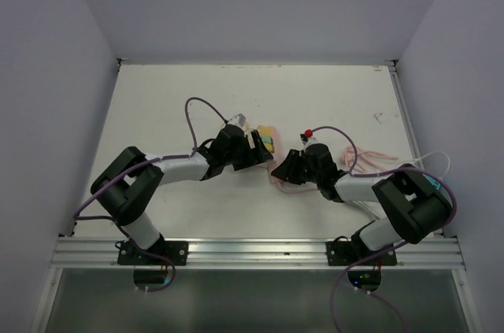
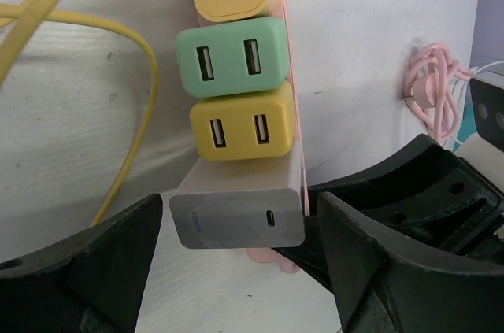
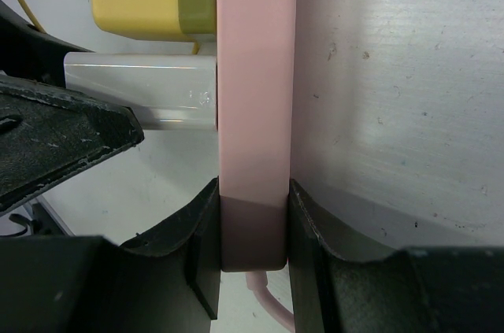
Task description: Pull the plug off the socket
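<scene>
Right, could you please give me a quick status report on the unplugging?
Right gripper shut on pink power strip. Left gripper open, straddling white charger, charger plugged in. Yellow adapter right beside it.

The top external camera looks down from above and behind the arm bases over the whole counter [image 1: 157, 105]. Each wrist camera sits close behind its own hand, the left hand [image 2: 240, 219] and the right hand [image 3: 252, 191], facing forward. Both close views share the pink socket strip [image 3: 256, 73] and white plug [image 3: 142, 89].
</scene>
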You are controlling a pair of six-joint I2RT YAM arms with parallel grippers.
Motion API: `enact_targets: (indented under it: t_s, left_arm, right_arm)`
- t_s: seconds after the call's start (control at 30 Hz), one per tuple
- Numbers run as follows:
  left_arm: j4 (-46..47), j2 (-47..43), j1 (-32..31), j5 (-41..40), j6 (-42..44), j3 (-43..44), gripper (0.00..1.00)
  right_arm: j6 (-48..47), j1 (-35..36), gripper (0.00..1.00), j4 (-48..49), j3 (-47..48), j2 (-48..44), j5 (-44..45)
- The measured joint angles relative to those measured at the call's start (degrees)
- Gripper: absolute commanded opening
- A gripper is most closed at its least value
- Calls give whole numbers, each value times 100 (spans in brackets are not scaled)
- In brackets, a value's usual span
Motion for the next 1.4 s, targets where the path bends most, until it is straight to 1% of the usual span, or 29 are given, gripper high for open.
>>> enact_targets:
  t_s: [0.2,0.27,0.33,0.4,0.43,0.5,0.57,0.6,0.63,0.7,0.73,0.8,0.83,0.97,1.17,1.4]
  left_arm:
    - [98,87,2,44,-20,0,80]
    - [138,118,2,42,-31,2,78]
    - [151,142,2,31,-52,4,73]
    - [153,151,2,-2,-63,4,72]
    - [160,151,2,-22,-72,4,68]
    - [184,151,0,-28,-140,4,66]
    - [199,151,0,-31,-190,4,57]
    - [208,151,2,-31,-210,4,54]
    - [216,151,2,-33,-214,4,43]
    - [221,151,2,-48,-240,4,33]
    - [223,151,2,-48,-254,4,21]
    - [223,151,2,-48,-280,2,11]
    - [223,151,2,-48,-299,-2,1]
    - [273,96,2,-74,-367,-83,0]
    - [304,-229,72,-66,-601,-444,0]
    - [249,-385,125,-92,-728,-527,0]
  right_arm:
    - [2,-2,0,57,0,37,-26]
    - [2,-2,0,57,0,39,-31]
    - [2,-4,0,70,0,48,-39]
    - [2,-4,0,94,0,66,-46]
    - [2,-4,0,101,0,70,-48]
    - [2,-4,0,107,0,72,-48]
    - [2,-4,0,118,0,79,-52]
    - [11,-4,0,122,0,81,-52]
    - [17,-4,0,127,0,87,-50]
    - [22,-4,0,133,0,94,-52]
    - [22,-4,0,131,0,94,-52]
    - [24,-4,0,129,0,94,-50]
    - [26,-4,0,122,4,94,-46]
    - [20,-2,0,63,33,94,-26]
    - [15,120,0,-146,166,166,-48]
    - [76,140,0,-289,352,315,-79]
